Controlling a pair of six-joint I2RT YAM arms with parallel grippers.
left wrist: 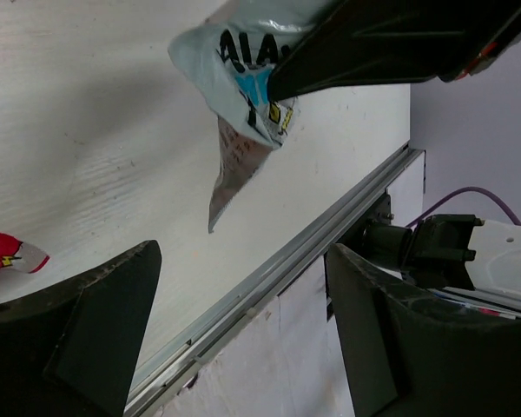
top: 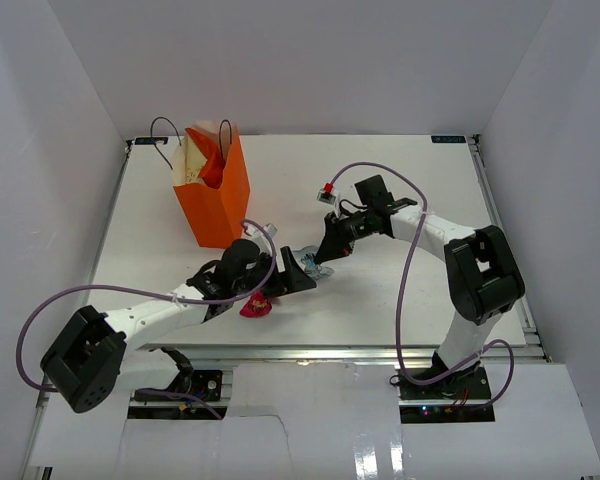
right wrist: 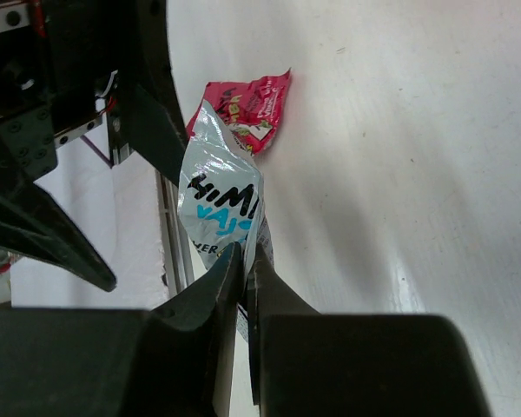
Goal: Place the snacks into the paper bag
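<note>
right end effector [right wrist: 245, 258], arm stretched left, pinches the silver snack [right wrist: 217, 195]; left end effector [left wrist: 243, 256] gapes wide beside it.

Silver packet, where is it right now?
The silver packet is pinched in the right claw, front middle of the table in the top view, just right of the open left claw; a pink candy lies nearby.

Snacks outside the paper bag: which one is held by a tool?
The silver snack, pinched in the shut right tool; the pink snack lies free on the table.
</note>
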